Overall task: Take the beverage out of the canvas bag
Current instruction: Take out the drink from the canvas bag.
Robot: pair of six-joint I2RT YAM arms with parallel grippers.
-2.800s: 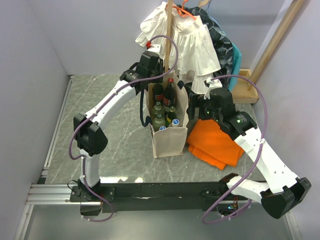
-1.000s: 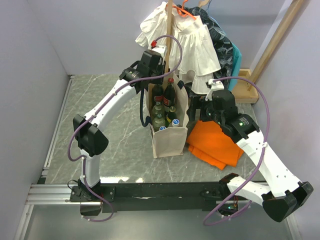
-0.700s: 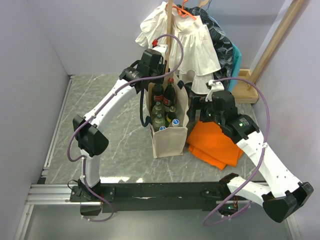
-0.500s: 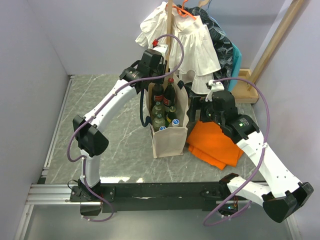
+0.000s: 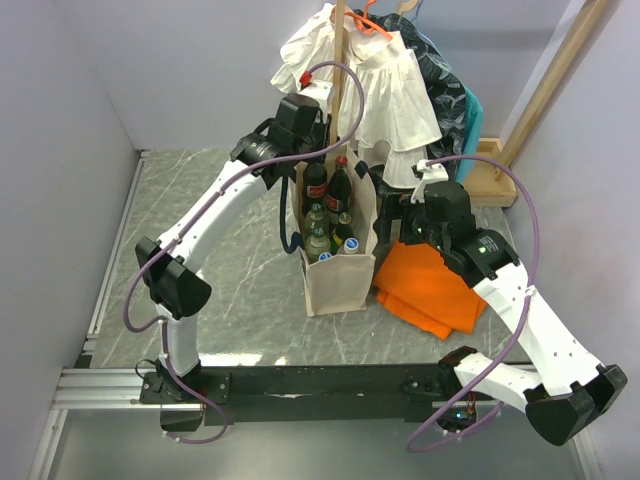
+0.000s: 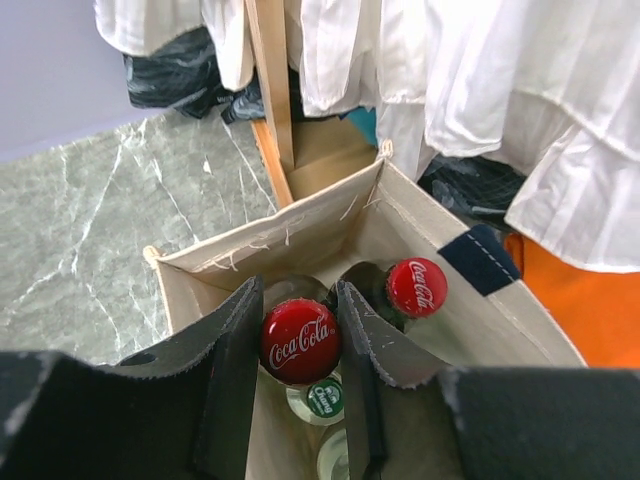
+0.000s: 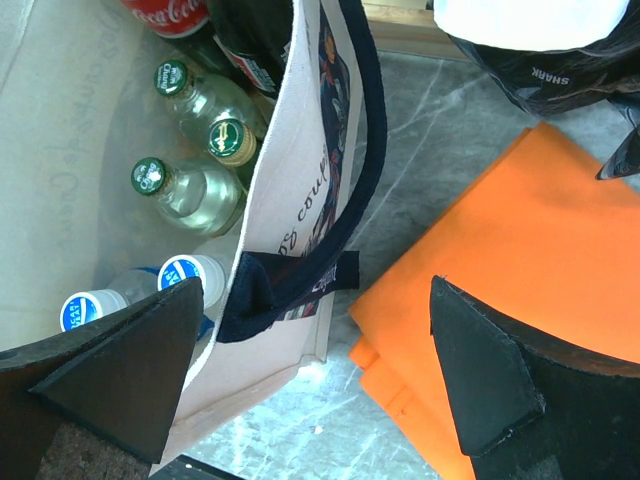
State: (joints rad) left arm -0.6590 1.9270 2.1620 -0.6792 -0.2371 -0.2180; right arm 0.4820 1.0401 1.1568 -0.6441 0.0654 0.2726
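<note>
Left hand (image 6: 298, 300) pinches only the cap of the cola bottle (image 6: 300, 342); lifted, it could slip. Right hand (image 7: 316, 290) gapes just outside the bag (image 7: 300, 190) wall.

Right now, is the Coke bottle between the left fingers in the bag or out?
In. The Coke bottle's cap sits at or above the bag rim, above the other bottles, the left gripper flanking it.

Nearer red bottle cap (image 6: 300, 340): I read "Coca-Cola" in white script.
Farther red bottle cap (image 6: 417, 287): "Coca-Cola" too.
Black fabric (image 7: 545, 70): "SHARK".
Canvas bag (image 7: 325, 190) print: script I cannot read.
</note>
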